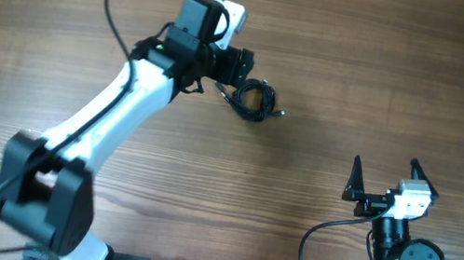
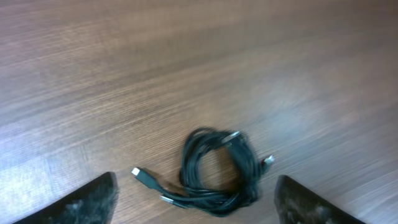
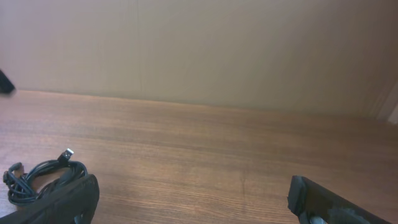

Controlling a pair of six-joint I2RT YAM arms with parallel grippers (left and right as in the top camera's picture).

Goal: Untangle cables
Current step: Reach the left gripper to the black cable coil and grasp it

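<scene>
A black bundle of tangled cables lies coiled on the wooden table, with loose plug ends sticking out. In the left wrist view the bundle sits just ahead of and between my left gripper's two open fingers, apart from both. In the overhead view my left gripper hovers just left of the bundle. My right gripper is open and empty at the lower right, far from the cables. The bundle also shows at the left edge of the right wrist view.
The wooden table spreads all around the bundle. A beige wall stands beyond the table's far edge. The arm bases sit at the near edge.
</scene>
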